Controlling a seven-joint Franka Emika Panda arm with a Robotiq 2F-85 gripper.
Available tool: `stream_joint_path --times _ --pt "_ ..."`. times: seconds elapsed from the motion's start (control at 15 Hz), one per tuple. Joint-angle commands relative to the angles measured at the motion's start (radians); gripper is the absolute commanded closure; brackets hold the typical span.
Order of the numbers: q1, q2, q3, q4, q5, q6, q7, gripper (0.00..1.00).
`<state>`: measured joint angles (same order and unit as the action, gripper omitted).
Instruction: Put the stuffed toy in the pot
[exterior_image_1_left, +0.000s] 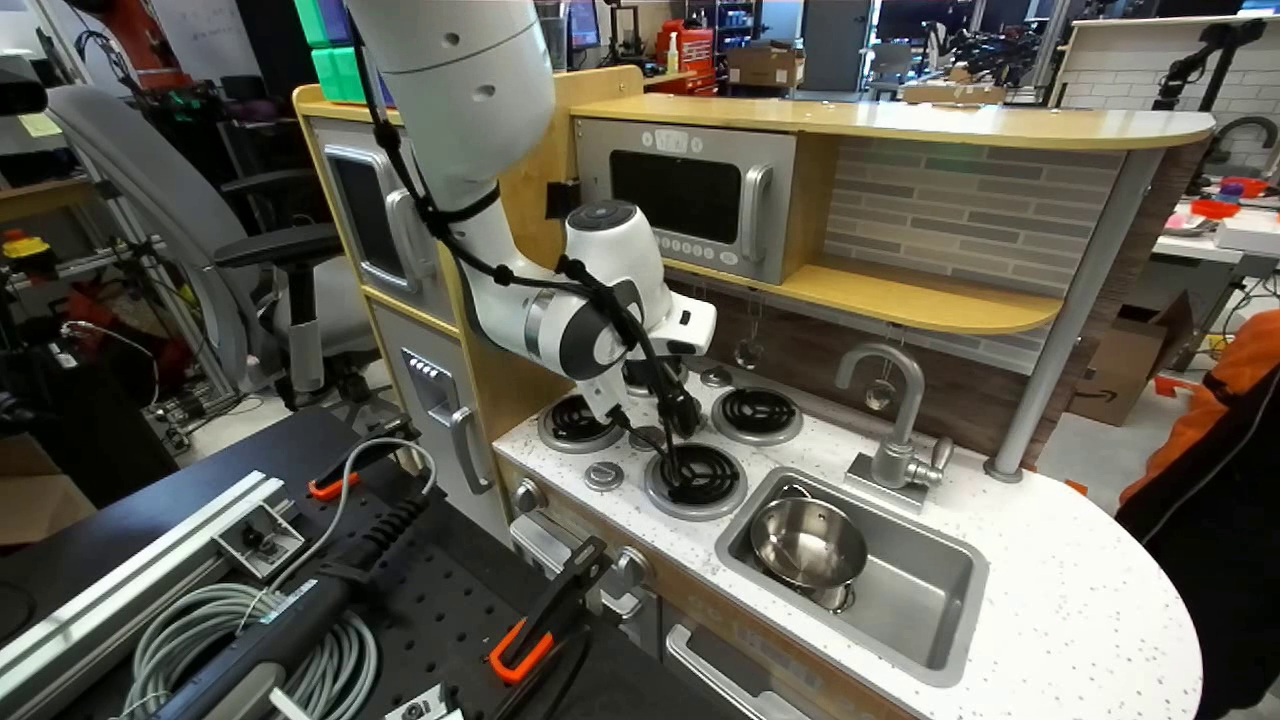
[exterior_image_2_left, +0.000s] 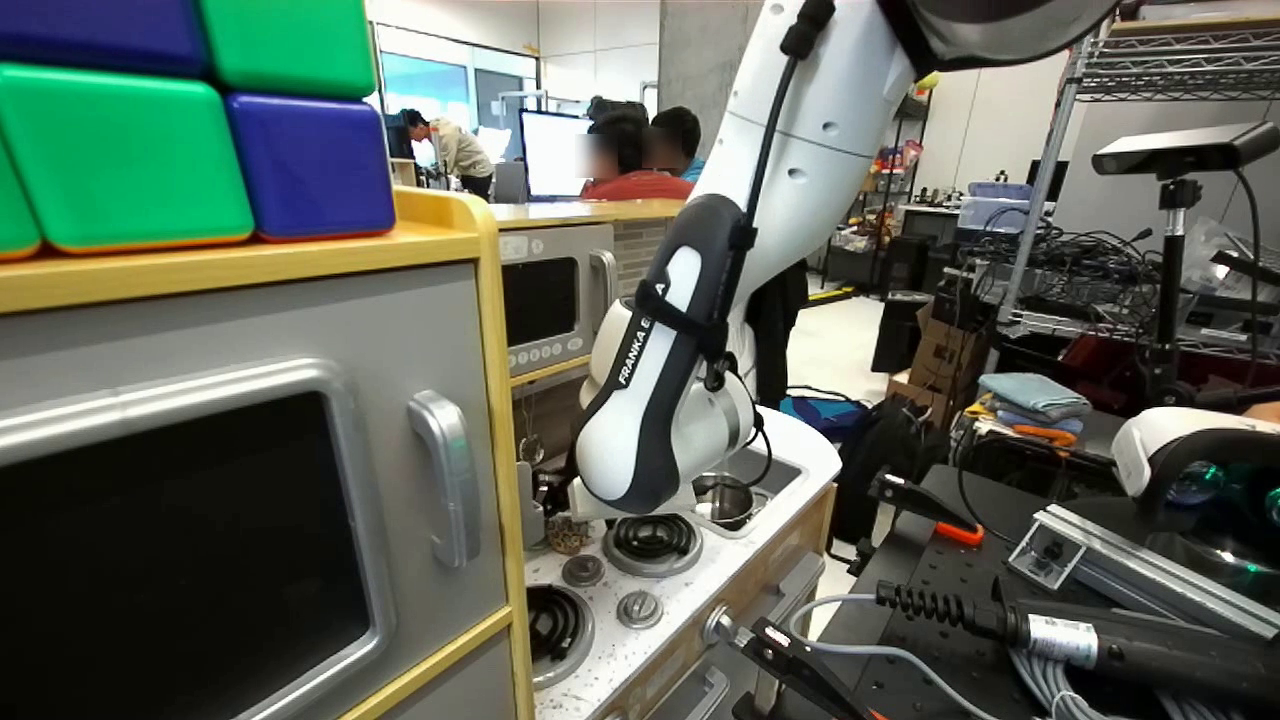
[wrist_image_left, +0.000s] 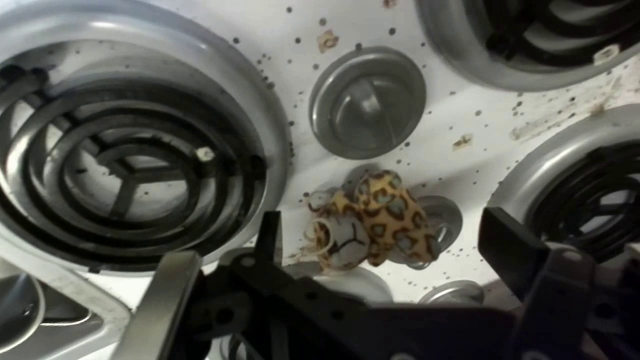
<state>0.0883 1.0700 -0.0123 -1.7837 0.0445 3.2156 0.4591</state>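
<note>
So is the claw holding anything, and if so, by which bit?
No, nothing. The claw is open: in the wrist view, the spotted stuffed toy shows between its fingers, with a gap on each side.

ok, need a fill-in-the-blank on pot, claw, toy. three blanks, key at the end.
1. The pot sits inside the ____.
2. The claw is ____, not shut.
3. In the wrist view, the toy shows ____ the claw's two fingers.

Missing words: sink; open; between.
</note>
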Motion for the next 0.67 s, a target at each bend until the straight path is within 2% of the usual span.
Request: stream_joint_path --times 0.0,0.2,0.27,0.4,0.6 --pt "-0.052 0.066 0.067 0.091 0.061 0.006 -0.108 0.00" --pt "-0.057 0.099 0.070 0.137 0.082 0.002 -0.136 0.00" --pt "-0.053 0.106 0.062 0.149 0.088 -0.004 -0.139 0.23" --pt "-0.047 0.118 0.054 0.167 0.104 -0.021 -0.135 0.35" --pt "-0.054 0.117 0.062 0.180 0.132 -0.056 -0.128 0.60"
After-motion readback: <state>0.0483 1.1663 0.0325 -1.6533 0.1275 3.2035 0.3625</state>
